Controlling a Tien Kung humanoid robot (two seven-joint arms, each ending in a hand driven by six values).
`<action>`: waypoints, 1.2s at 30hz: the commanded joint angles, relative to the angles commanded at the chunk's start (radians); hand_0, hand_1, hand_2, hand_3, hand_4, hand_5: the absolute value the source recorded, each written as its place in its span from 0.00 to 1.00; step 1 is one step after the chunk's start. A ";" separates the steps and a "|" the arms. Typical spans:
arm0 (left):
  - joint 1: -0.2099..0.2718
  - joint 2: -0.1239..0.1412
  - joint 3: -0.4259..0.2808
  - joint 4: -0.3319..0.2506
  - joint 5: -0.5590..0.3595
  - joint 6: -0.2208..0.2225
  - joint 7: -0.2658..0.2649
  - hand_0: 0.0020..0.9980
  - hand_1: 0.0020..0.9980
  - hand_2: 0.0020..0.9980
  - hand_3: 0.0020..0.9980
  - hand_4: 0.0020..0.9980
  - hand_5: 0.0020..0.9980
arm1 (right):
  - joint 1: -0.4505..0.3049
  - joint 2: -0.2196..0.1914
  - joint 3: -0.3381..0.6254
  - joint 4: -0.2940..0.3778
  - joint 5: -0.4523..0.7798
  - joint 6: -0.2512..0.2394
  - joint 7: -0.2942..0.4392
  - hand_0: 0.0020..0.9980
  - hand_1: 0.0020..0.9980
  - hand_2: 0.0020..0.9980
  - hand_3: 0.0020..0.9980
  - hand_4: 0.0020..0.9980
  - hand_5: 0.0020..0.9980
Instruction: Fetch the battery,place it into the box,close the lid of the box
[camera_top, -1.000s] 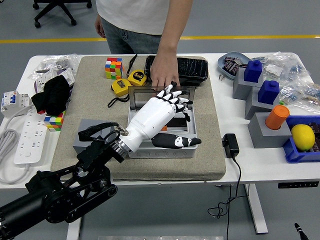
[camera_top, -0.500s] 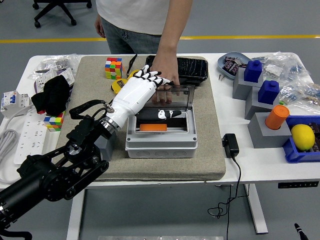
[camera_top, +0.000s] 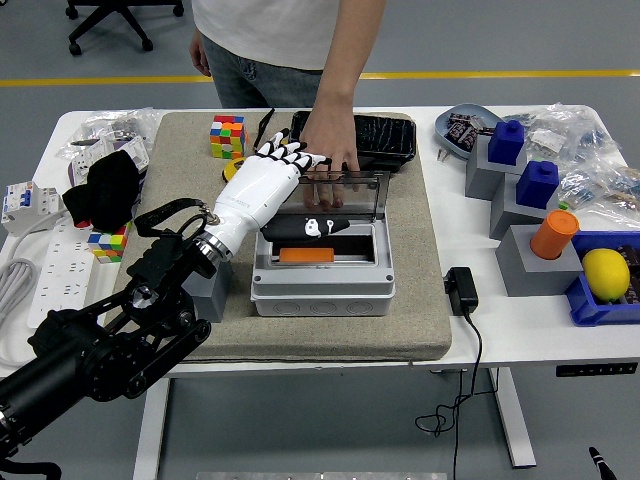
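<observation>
A grey box (camera_top: 320, 285) sits on the tan mat, its clear lid (camera_top: 350, 195) standing raised at the back. An orange battery (camera_top: 307, 256) lies inside the box. My left hand (camera_top: 305, 190), white with black fingertips, is open and lies against the lid's left part. Its fingers (camera_top: 290, 153) reach past the lid's top edge and its thumb stretches across the box opening above the battery. A person's hand (camera_top: 330, 145) reaches down behind the lid, its fingers seen through it.
A grey block (camera_top: 205, 290) stands left of the box by my wrist. Behind the box lie yellow tape measures (camera_top: 240, 170), a colour cube (camera_top: 227, 135) and a black case (camera_top: 385, 135). A black charger (camera_top: 460, 290) is to the right, grey stands with blue blocks (camera_top: 520, 170) further right.
My left hand has swung from over the box's front up and back-left to the lid, uncovering the battery. In the last half second it shifted slightly further left. The person's hand stayed.
</observation>
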 joint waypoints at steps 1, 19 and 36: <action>0.000 0.004 0.005 -0.007 0.000 0.000 0.000 1.00 0.95 0.83 0.83 1.00 1.00 | 0.000 0.000 0.000 0.000 0.000 0.000 0.000 0.86 0.83 0.78 0.79 1.00 1.00; -0.010 0.110 0.244 -0.134 -0.042 0.008 -0.001 1.00 0.95 0.82 0.80 1.00 1.00 | 0.005 -0.004 0.004 0.000 0.008 -0.001 0.004 0.86 0.83 0.78 0.79 1.00 1.00; 0.001 0.115 0.295 -0.155 -0.056 0.012 -0.001 1.00 0.94 0.82 0.79 1.00 1.00 | 0.004 -0.004 0.004 0.000 0.009 -0.001 0.005 0.86 0.83 0.78 0.79 1.00 1.00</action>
